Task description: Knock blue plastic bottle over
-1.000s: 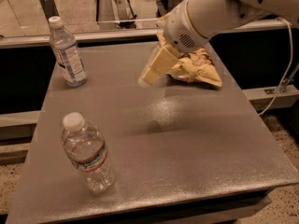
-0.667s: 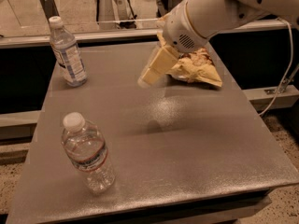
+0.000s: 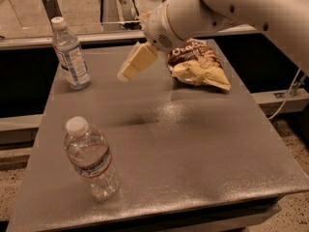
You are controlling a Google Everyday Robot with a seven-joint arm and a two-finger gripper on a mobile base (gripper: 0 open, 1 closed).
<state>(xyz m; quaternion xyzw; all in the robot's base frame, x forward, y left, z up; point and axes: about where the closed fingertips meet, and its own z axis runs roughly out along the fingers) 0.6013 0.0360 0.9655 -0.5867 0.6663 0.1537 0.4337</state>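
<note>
Slim clear plastic bottle with white cap and pale blue-and-white label (image 3: 71, 55) stands upright at far left of the grey desk (image 3: 193, 144). Cream-coloured tool (image 3: 127, 72) hovers above the desk just right of it, not touching, nothing visibly in its grasp; can't tell how far open. Crumpled brown-and-yellow snack bag (image 3: 199, 64) lies far right. Wider ribbed clear bottle with red-and-blue band (image 3: 91, 159) stands near left.

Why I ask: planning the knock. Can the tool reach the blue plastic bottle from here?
Probably yes: the tool hovers above the table, to the picture's right of the blue plastic bottle, with bare tabletop between them.
</note>
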